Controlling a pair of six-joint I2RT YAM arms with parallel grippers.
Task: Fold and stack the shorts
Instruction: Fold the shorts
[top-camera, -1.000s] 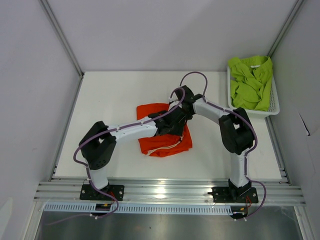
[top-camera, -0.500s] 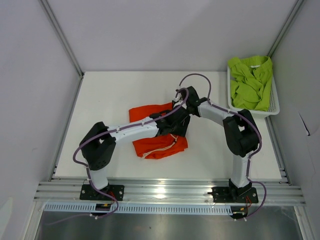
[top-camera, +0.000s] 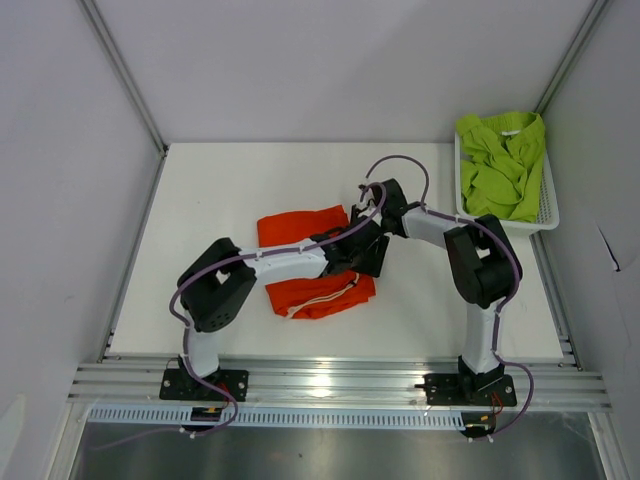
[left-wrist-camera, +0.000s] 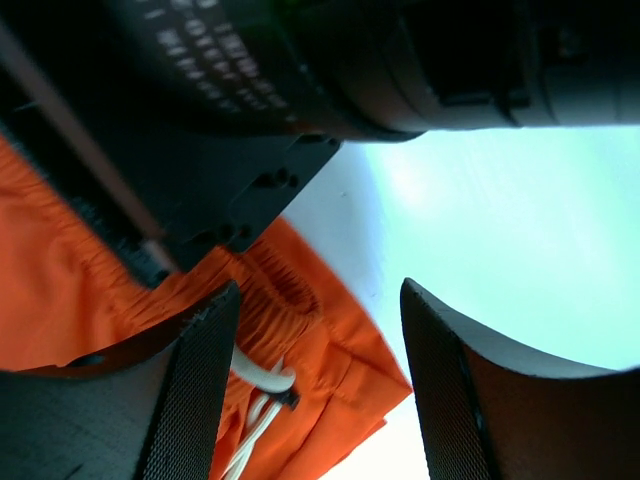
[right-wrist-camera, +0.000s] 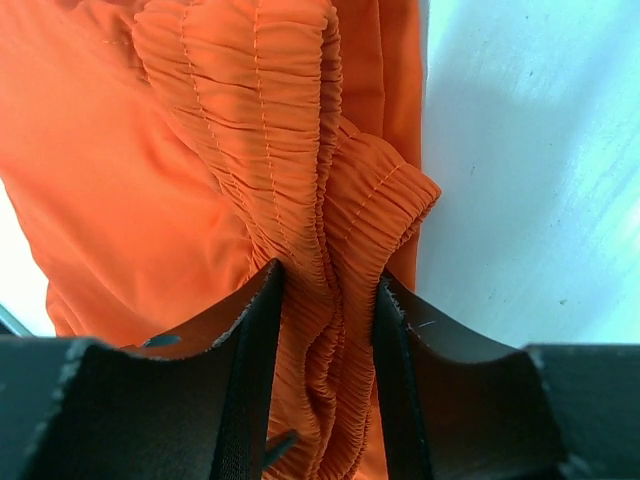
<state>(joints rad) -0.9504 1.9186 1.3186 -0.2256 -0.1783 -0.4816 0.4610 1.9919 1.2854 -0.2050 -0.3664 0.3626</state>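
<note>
The orange-red shorts (top-camera: 300, 235) lie crumpled on the white table at centre, with the white drawstring (top-camera: 325, 293) at their near edge. My right gripper (top-camera: 372, 232) is at their right edge. In the right wrist view it (right-wrist-camera: 328, 275) is part open around the bunched elastic waistband (right-wrist-camera: 300, 150). My left gripper (top-camera: 360, 256) is close beside it, over the same edge. In the left wrist view it (left-wrist-camera: 318, 300) is open, above a corner of the orange shorts (left-wrist-camera: 330, 350) and the drawstring (left-wrist-camera: 262, 385), and holds nothing. The lime green shorts (top-camera: 500, 165) lie heaped in the basket.
The white mesh basket (top-camera: 520, 228) stands at the table's back right, against the right wall. The two arms cross closely over the shorts; the right arm's black body (left-wrist-camera: 300, 80) fills the top of the left wrist view. Grey walls enclose the table.
The orange shorts have shifted left. The left gripper has moved a little to the right, and the left arm's elbow has swung right.
</note>
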